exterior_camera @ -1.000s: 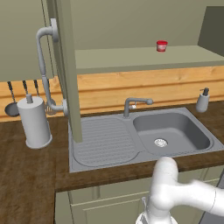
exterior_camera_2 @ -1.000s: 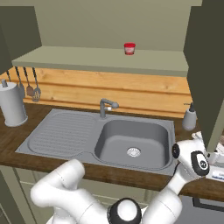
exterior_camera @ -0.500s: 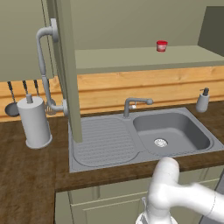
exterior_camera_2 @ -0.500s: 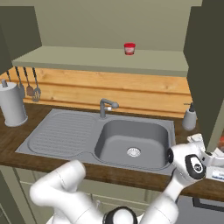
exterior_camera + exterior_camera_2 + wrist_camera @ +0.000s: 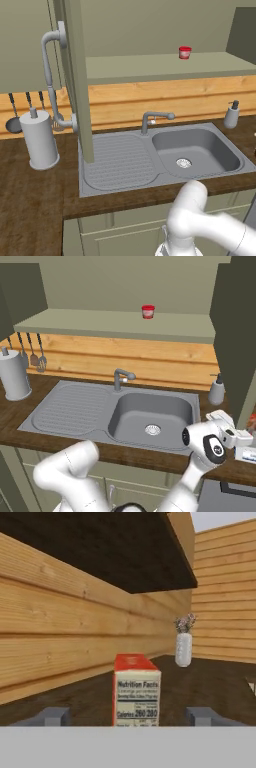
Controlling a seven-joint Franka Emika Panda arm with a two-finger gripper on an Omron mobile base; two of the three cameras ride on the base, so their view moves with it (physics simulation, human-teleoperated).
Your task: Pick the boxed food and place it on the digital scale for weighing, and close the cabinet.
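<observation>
Arm base: rises at lower right of left base view, lower left of right base view.
Arm pose: bent low, reaching far to the right along the counter edge.
Wrist: white, dark joint cap facing the right base camera.
Gripper (image 5: 130, 716): jaws spread wide.
Fingertips (image 5: 50, 716): grey, level, well apart, one on each side of the carton, not touching it.

Box heading: the boxed food (image 5: 136, 690) shows a white panel headed "Nutrition Facts".
Box number: lower on that panel a bold line reads roughly "Calories 260/280"; the digits are blurred.
Smaller print: too small to read.
</observation>
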